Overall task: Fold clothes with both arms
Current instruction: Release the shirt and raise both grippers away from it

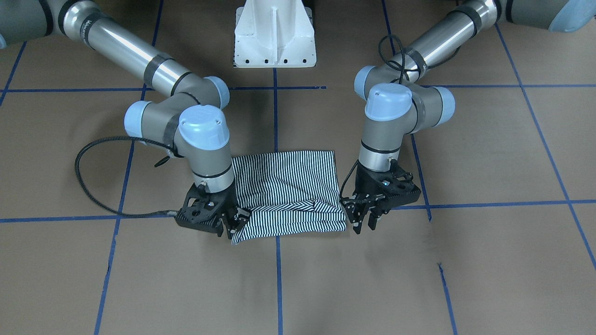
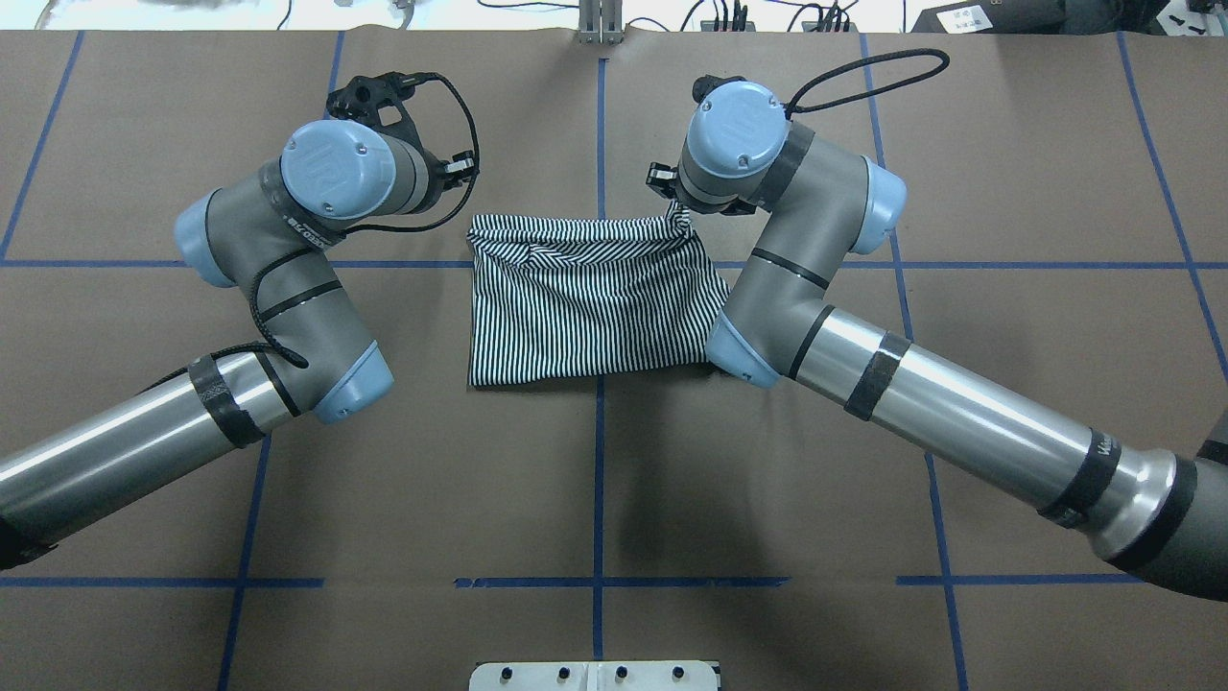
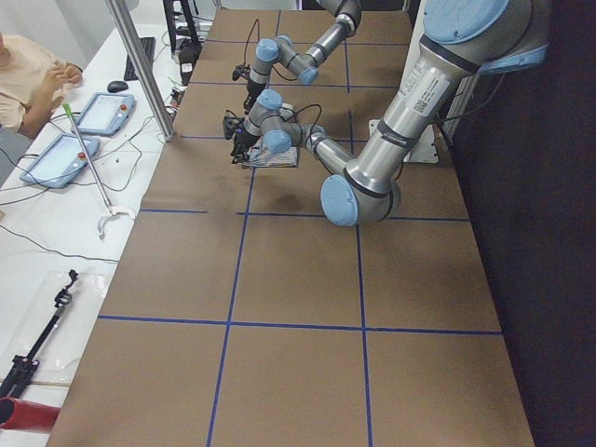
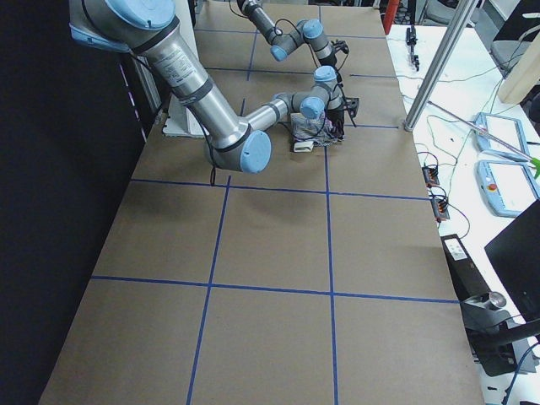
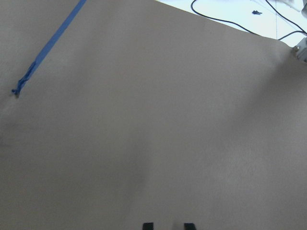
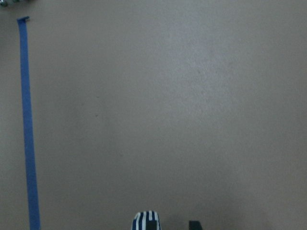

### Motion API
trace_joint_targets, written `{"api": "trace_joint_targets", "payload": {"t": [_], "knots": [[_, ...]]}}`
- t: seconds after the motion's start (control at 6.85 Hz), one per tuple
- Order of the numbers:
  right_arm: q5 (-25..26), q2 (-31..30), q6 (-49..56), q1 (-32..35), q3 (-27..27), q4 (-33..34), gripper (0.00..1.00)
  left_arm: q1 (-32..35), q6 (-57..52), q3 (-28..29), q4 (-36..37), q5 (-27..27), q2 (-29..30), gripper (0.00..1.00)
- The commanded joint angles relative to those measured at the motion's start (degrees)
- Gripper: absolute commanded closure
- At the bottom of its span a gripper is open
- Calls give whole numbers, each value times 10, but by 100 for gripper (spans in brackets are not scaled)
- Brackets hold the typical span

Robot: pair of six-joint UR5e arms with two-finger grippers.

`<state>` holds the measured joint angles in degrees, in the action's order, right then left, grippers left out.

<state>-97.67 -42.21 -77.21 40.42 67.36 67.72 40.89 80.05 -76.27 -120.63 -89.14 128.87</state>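
The striped shirt [image 1: 288, 186] lies folded into a rough rectangle on the brown table, also in the overhead view [image 2: 585, 297]. My right gripper [image 1: 234, 222] is starting to open at the shirt's far corner and lifts it slightly; the overhead view shows the cloth pulled up to it [image 2: 672, 197], and striped cloth [image 6: 146, 221] covers one fingertip in the right wrist view. My left gripper [image 1: 364, 225] is open and empty, just beside the shirt's other far corner [image 2: 459, 168]. Its fingertips [image 5: 148, 225] show only bare table between them. The collar and buttons are hidden.
The white pedestal base [image 1: 274, 32] stands at the robot's side of the table. Blue tape lines [image 2: 600, 451] grid the brown surface. A metal pole [image 3: 140, 65], tablets [image 3: 60, 158] and cables lie beyond the far edge, where a person [image 3: 28, 74] sits.
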Motion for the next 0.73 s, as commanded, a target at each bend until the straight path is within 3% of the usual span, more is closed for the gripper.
{"api": "trace_joint_targets", "payload": {"t": [0.0, 0.29, 0.58], "knots": [[-24, 4, 42, 27, -9, -13, 0, 6, -8, -11, -20, -2, -10, 0], [-107, -2, 88, 86, -6, -12, 0, 15, -50, -121, -15, -8, -70, 0], [-155, -42, 147, 144, 28, -11, 0, 67, -127, -197, -13, -98, -133, 0]]}}
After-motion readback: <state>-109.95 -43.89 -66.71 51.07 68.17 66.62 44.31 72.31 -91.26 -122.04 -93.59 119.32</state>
